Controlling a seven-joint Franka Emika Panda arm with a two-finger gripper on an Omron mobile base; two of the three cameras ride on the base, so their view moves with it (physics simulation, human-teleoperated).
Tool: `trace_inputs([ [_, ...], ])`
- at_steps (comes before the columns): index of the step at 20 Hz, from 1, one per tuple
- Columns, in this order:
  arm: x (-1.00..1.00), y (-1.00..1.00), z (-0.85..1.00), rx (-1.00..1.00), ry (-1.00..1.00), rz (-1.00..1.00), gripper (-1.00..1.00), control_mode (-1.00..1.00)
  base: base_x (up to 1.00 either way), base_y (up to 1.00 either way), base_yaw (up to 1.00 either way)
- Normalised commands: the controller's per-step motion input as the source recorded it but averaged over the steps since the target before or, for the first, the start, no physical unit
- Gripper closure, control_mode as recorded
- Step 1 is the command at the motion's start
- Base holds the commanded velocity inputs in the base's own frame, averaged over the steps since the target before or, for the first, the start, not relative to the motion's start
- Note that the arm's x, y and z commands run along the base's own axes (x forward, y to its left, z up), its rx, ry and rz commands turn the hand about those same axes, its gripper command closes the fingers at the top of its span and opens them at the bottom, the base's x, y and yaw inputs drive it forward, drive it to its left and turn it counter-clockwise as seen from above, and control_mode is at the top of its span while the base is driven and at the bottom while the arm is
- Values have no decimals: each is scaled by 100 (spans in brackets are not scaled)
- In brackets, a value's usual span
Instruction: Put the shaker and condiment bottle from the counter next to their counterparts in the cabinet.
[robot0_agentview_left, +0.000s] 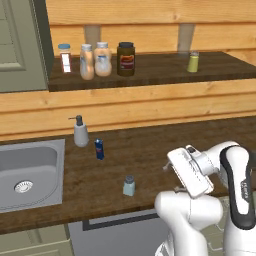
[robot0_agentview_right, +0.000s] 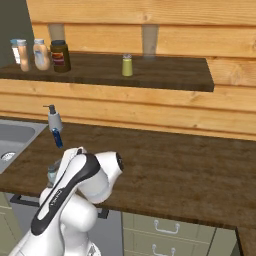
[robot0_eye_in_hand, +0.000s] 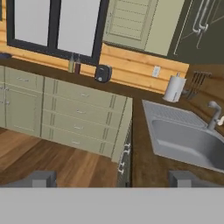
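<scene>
The pale blue-green shaker stands upright near the counter's front edge, and the arm partly hides the shaker in the right base view. Two near-identical peach-orange bottles stand side by side on the cabinet's dark shelf; I cannot tell which one is the condiment bottle's counterpart. The yellow-green shaker stands alone further right. My gripper is open with nothing between its fingertips, and it faces left across the kitchen. The white hand hangs to the right of the counter shaker, apart from it.
A dark brown jar and a small white jar share the shelf. A grey pump dispenser and a dark-blue condiment bottle stand on the counter beside the sink. The grey-green cabinet door hangs at upper left.
</scene>
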Motion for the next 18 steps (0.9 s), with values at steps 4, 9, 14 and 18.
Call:
trace_inputs([
  [4,47,2,-8,0,1,0,-100,-100,0,0,0],
  [9,70,-21,-31,4,5,1,-100,-100,0,0,0],
  [14,52,-6,-50,0,9,9,-100,-100,0,0,0],
  [18,9,6,-8,-1,5,7,-100,-100,0,0,0],
])
